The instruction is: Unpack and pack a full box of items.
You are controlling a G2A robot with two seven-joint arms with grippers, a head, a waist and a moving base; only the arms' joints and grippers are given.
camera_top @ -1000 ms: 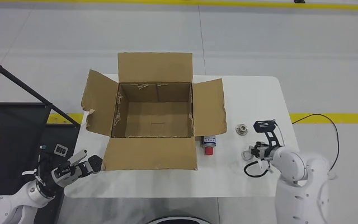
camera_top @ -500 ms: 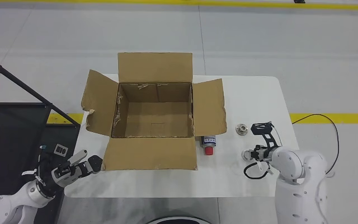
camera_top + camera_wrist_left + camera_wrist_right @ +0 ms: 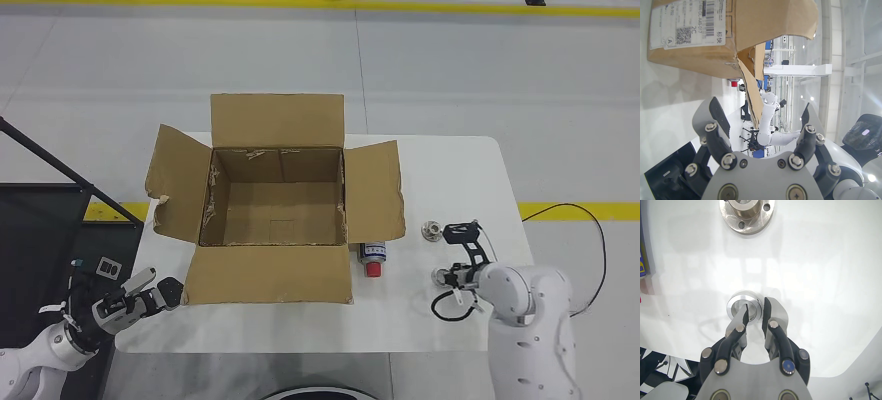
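We see the right fingers [image 3: 766,311] narrowed but not closed, straddling the wall of the metal ring [image 3: 729,308]. One pad sits down inside the bore and the other just outside the rim, so the wall lies btw them w/ a sliver of gap on the bore side; as far as we can judge, nothing is clamped yet. We read that straddle as deliberate, b/c the ring lies flat on the tabletop [image 3: 440,170] and is prob too low and smooth to pinch across its full width, whereas a pinch on one wall gives the pads two opposed faces. Further out, apart from the ring toward the far side, a flanged bushing [image 3: 753,228] stands on its flange. A can w/ a red cap [image 3: 372,255] lies, it seems, on its side just beside the near right corner of the cardboard box [image 3: 270,275]. The box sits mid-tabletop w/ all four flaps folded out and its floor bare. We take that to mean unpacking is done and the ring is the first item to go back in; the wide flaps leave room for the drop-in. The left fingers [image 3: 719,115] are spread wide and hold nothing, off the near left corner of the tabletop, just beside the front flap, prob so as not to block the box.
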